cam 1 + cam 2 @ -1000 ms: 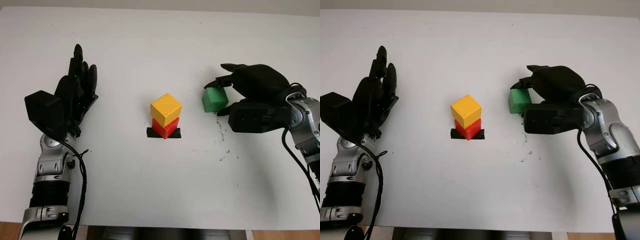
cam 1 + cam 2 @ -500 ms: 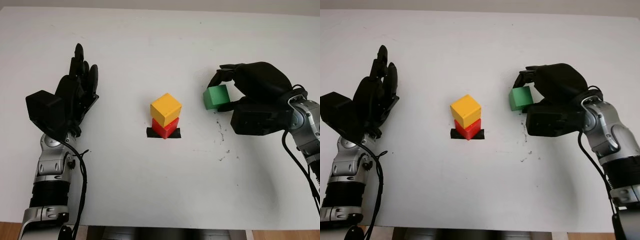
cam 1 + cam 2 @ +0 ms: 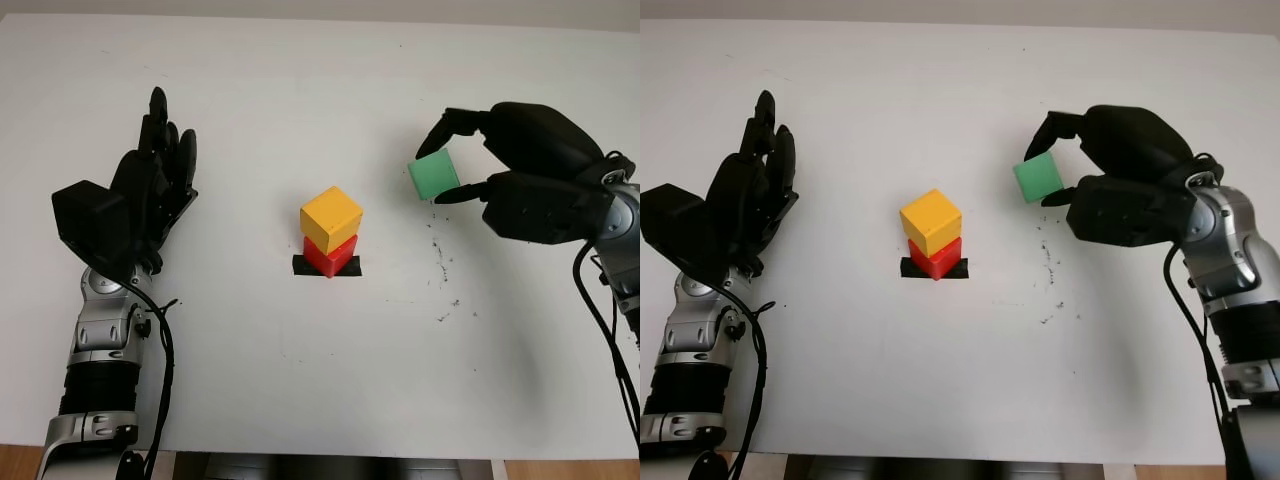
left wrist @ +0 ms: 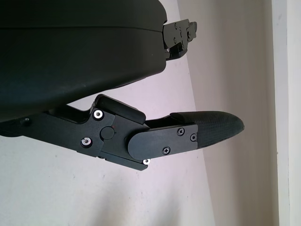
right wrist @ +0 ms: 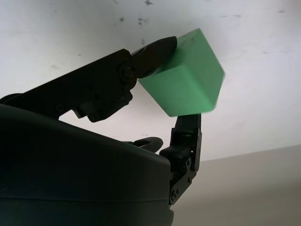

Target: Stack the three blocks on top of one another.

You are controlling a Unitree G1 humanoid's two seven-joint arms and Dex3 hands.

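A yellow block [image 3: 331, 219] sits on a red block [image 3: 329, 256] at the table's middle, over a black tape mark [image 3: 326, 266]. To their right my right hand [image 3: 447, 172] is shut on the green block [image 3: 433, 176], held tilted in the air above the table; the right wrist view shows the green block [image 5: 183, 84] pinched between the fingertips [image 5: 157, 52]. My left hand [image 3: 150, 190] is open at the left side of the table, away from the blocks.
The white table [image 3: 300, 90] reaches to a far edge at the back and a front edge near me. Small dark specks [image 3: 443, 290] mark the surface below the right hand.
My right hand has lifted the green block off the table and tilted it, rising a little. The left hand and the yellow-on-red stack have not moved.
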